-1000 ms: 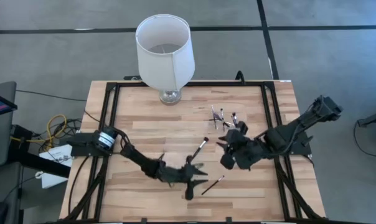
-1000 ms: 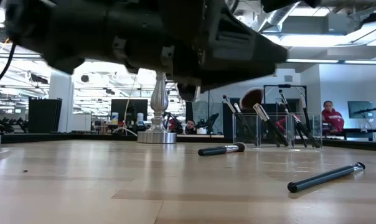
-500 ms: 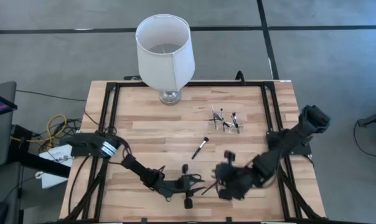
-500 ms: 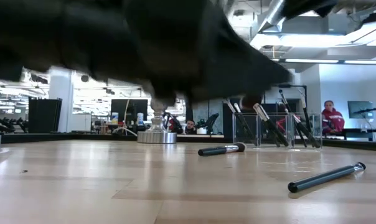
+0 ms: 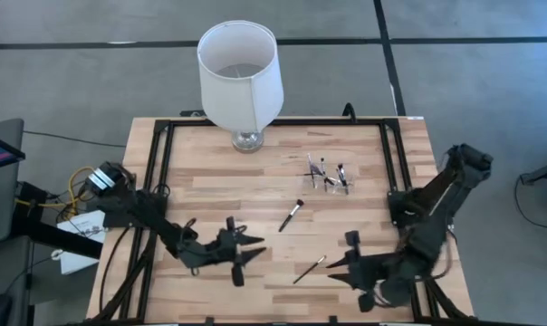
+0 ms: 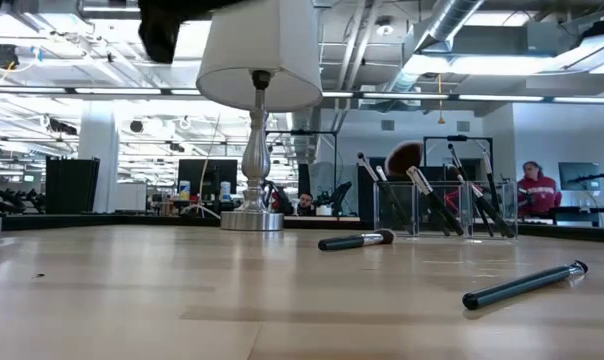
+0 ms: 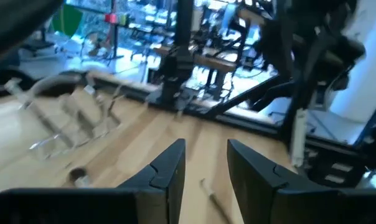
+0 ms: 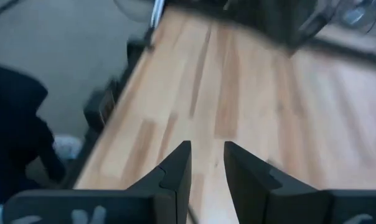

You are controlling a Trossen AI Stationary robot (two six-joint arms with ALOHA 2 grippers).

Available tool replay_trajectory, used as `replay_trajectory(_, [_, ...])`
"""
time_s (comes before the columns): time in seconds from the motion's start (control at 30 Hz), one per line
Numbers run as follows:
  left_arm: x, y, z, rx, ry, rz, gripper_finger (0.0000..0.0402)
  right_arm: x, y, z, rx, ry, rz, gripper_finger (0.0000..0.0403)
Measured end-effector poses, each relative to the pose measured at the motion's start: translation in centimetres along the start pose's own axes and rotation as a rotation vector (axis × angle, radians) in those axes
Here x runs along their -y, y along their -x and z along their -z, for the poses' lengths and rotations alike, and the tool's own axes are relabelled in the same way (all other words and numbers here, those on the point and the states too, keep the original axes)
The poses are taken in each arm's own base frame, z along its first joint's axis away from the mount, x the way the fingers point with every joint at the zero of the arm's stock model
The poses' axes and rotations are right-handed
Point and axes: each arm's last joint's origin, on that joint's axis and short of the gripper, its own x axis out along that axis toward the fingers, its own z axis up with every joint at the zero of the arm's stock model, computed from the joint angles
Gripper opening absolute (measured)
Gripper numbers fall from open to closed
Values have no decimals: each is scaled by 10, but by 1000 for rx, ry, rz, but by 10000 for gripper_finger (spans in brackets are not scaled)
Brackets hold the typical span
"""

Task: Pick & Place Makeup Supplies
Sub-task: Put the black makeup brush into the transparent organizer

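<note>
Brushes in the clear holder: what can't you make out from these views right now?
- Brushes in the holder: too small in the high view to count; overlapping in the low view.
- Left wrist view: holder smeared by motion blur.
- Right wrist view: only blurred table ahead; the loose brush is not recognisable.

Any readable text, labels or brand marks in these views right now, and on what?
None can be read.
Lamp shade, loose brushes and clear holder: no print shows.
Screens in the room behind the table: too small and blurred to read.
</note>
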Motion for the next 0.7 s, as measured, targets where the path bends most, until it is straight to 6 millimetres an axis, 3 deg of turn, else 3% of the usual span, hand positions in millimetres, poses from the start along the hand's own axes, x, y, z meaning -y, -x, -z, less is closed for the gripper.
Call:
replay_trajectory(0.13, [-21, -7, 14, -33, 60, -63, 115, 0, -43, 47, -67, -81, -60, 88])
replay_trajectory(0.3, [-38, -11, 24, -55, 133, -103, 115, 14, -72, 82, -168, -134, -97, 88])
replay_trajectory(0.5, [-42, -15, 24, -62, 155, -88, 115, 40, -88, 82, -209, -226, -75, 88])
replay_trajectory(0.7, [-46, -19, 23, -57, 157, -106, 115, 54, -96, 80, -240, -171, -308, 84])
